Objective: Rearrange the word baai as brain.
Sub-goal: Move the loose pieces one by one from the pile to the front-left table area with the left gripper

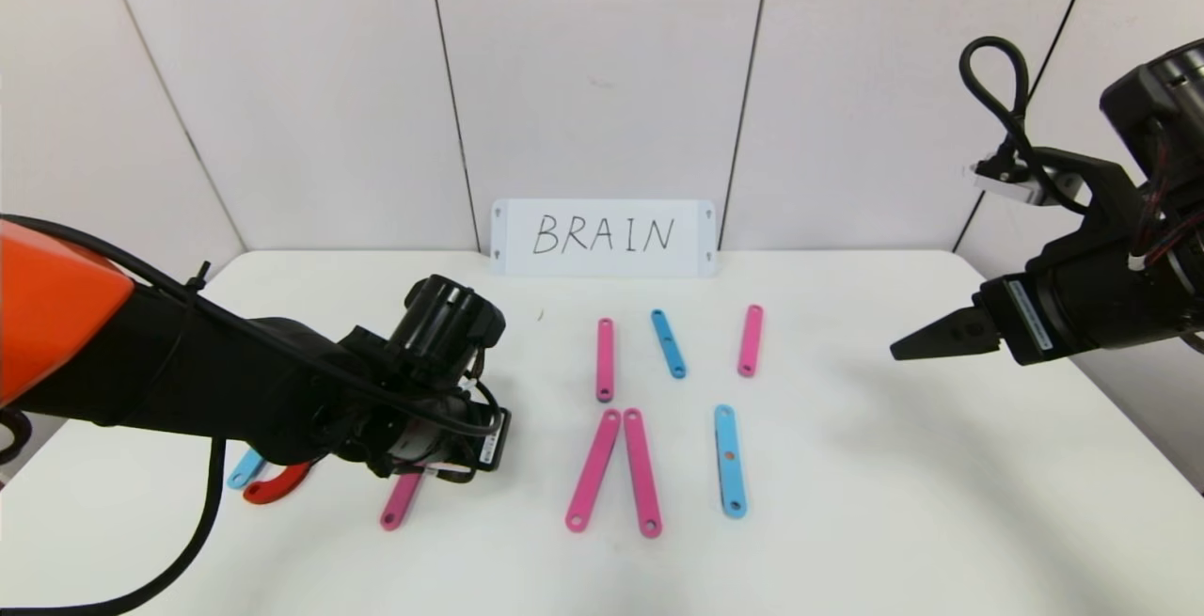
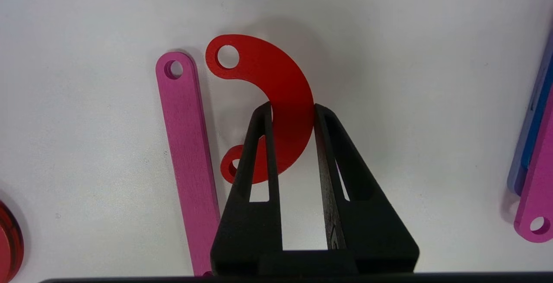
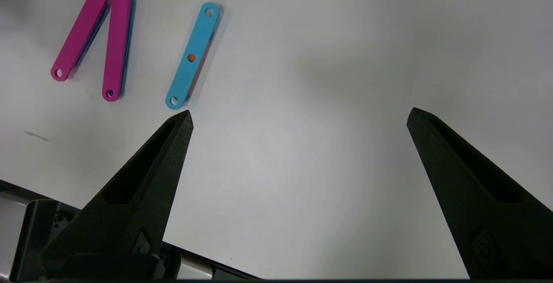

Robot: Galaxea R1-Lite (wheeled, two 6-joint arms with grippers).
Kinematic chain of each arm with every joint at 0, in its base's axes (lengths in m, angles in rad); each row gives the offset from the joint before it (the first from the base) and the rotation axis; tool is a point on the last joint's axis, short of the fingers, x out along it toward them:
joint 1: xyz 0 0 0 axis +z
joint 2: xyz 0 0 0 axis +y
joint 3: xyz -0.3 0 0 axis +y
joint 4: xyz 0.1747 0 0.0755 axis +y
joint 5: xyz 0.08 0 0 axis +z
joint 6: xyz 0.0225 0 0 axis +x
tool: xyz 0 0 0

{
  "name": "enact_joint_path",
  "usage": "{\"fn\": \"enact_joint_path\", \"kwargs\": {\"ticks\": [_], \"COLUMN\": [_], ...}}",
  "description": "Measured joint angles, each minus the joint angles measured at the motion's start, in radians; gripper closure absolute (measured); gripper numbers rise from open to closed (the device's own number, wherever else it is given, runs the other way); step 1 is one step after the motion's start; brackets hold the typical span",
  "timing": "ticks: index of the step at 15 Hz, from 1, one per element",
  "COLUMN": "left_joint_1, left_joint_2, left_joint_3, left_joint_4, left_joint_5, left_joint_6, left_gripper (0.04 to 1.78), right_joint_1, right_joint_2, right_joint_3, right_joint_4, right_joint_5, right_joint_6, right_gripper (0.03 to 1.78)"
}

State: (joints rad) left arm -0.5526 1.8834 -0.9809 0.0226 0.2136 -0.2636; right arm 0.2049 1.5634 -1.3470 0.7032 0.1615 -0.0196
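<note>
In the lower left of the head view, the left hand [image 2: 293,116] is clamping its fingers on a red C-shaped piece [image 2: 276,84], whose open side is facing the pink bar [image 2: 185,144] lying just beside it, long axis parallel to the fingers. Toward the middle, loose pink and blue bars are lying on the tabletop [image 1: 894,503]. At the right edge, the right hand [image 3: 298,119] is hovering spread wide, well apart from the C. Farthest back, the white card [image 1: 604,237] is standing.

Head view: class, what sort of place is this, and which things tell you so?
Probably a robot test bench in a lab: a plain white table against bare white wall panels, a handwritten BRAIN card propped as a target, and two robot arms over loose coloured bars.
</note>
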Motion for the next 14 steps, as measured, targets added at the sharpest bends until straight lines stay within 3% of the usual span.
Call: {"fn": "enact_joint_path", "kwargs": {"ticks": [14], "left_joint_1": [-0.002], "left_joint_2": [0.029], "left_joint_3": [-0.038], "left_joint_4": [0.048], "left_joint_5": [-0.003], "left_joint_6": [-0.013], "left_gripper": [1.52], "right_joint_1": [0.000], "right_joint_2": [0.001], "right_joint_3": [0.000], "right_joint_4": [0.000], "right_joint_5": [0.000], "right_joint_6": [0.000], "right_gripper": [0.07]}}
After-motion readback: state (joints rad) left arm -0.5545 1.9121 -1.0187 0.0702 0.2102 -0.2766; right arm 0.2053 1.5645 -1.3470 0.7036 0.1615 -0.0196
